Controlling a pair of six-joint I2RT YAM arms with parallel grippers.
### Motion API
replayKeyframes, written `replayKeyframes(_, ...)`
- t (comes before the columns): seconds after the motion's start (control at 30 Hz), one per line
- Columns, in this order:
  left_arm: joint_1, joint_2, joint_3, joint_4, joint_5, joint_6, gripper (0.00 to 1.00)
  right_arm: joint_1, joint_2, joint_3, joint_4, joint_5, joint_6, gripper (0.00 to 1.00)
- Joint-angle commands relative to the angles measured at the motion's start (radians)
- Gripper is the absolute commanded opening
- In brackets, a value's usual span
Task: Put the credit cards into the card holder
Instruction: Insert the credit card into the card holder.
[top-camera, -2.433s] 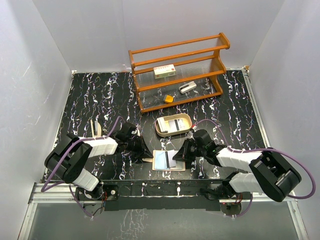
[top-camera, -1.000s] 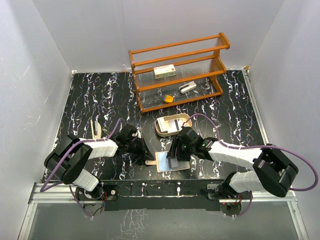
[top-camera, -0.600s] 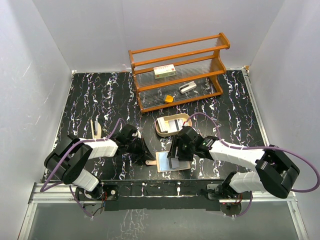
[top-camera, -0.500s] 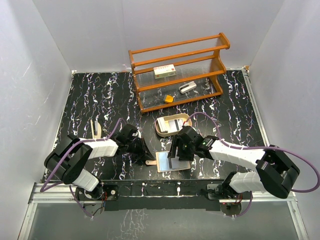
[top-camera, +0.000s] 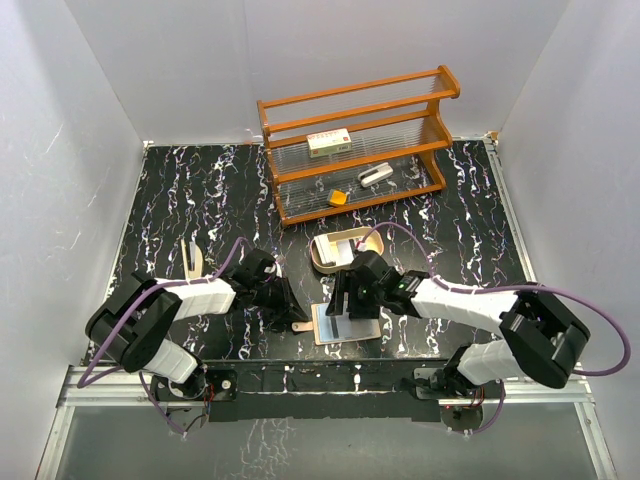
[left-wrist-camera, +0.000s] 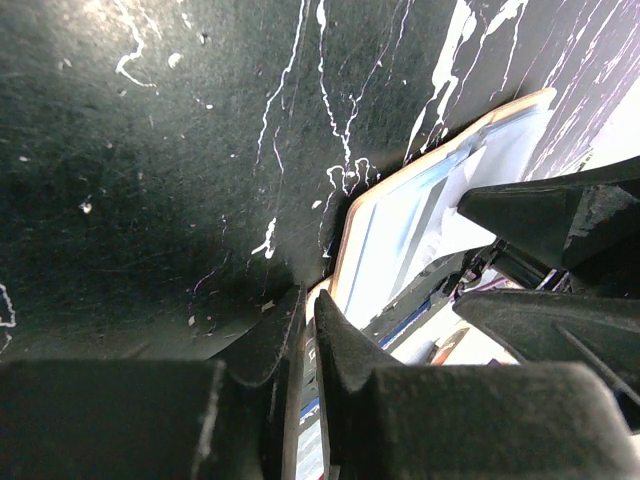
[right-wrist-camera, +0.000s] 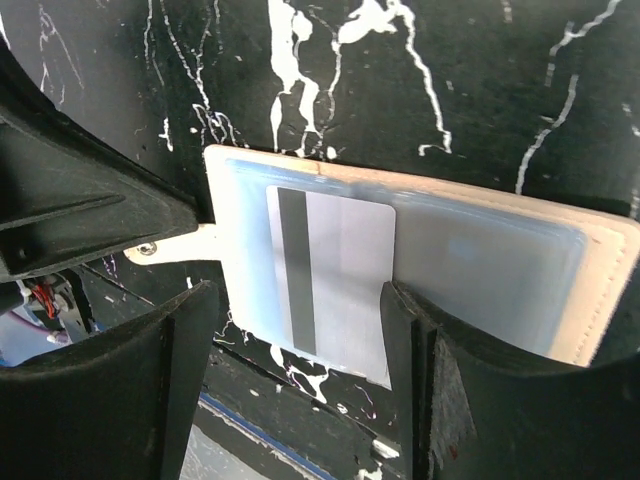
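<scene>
We log the card holder (right-wrist-camera: 480, 270) lying open. The left gripper (left-wrist-camera: 308, 305) is pinched narrow on its tab. The right gripper (right-wrist-camera: 298, 310) is spread wide, straddling a grey credit card (right-wrist-camera: 340, 260) on its inner face.

Likely lab: white-walled robot booth (top-camera: 100, 100)

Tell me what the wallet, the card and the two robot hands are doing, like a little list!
card holder: lying open on the black table
card: grey with a dark stripe, flat on the open card holder
left gripper: shut on the card holder's flap tab
right gripper: open, above the card
tray: behind the card holder
</scene>
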Motion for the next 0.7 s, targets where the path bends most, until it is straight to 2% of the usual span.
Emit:
replayKeyframes(0.0, -0.007, -0.004, -0.025, -0.044, -0.011, 0.017, 0.08, 0.029, 0.038, -0.002, 0.054, 0.001, -0.041, 0.65)
replayKeyframes(0.27, -0.006, 0.028, -0.033, 0.000, 0.009, 0.008, 0.07, 0.068, 0.072, 0.017, 0.136, -0.038, -0.034, 0.65)
replayKeyframes(0.47, -0.006, 0.012, -0.020, -0.024, -0.002, 0.012, 0.06, 0.073, 0.053, 0.017, 0.174, -0.071, -0.004, 0.64)
replayKeyframes(0.67, -0.007, -0.027, 0.035, -0.118, -0.043, 0.051, 0.09, 0.073, 0.002, 0.057, 0.080, -0.025, -0.019, 0.64)
